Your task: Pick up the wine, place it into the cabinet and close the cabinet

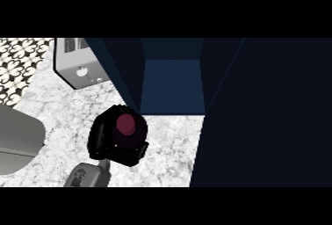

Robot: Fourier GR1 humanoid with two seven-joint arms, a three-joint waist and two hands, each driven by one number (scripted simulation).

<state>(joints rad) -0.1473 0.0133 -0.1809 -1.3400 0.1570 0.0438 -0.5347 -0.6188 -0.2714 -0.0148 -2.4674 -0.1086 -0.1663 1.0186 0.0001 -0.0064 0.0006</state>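
The wine bottle point(126, 124) shows from above as a dark red round top. My left hand point(110, 145) is shut round it, black fingers wrapping its sides and hiding its body. The hand holds the bottle over the marble counter point(170, 140), just in front of the open cabinet point(172, 83) and at its left front corner. The cabinet's inside is dark blue and nothing shows in it. Its dark door point(262, 114) stands open at the right. A large grey rounded object fills the left edge.
A grey toaster-like appliance point(77, 66) stands at the back left of the counter, beside the cabinet's left wall. Patterned black-and-white tiles point(23, 61) cover the wall at the far left. The open door walls off the whole right side.
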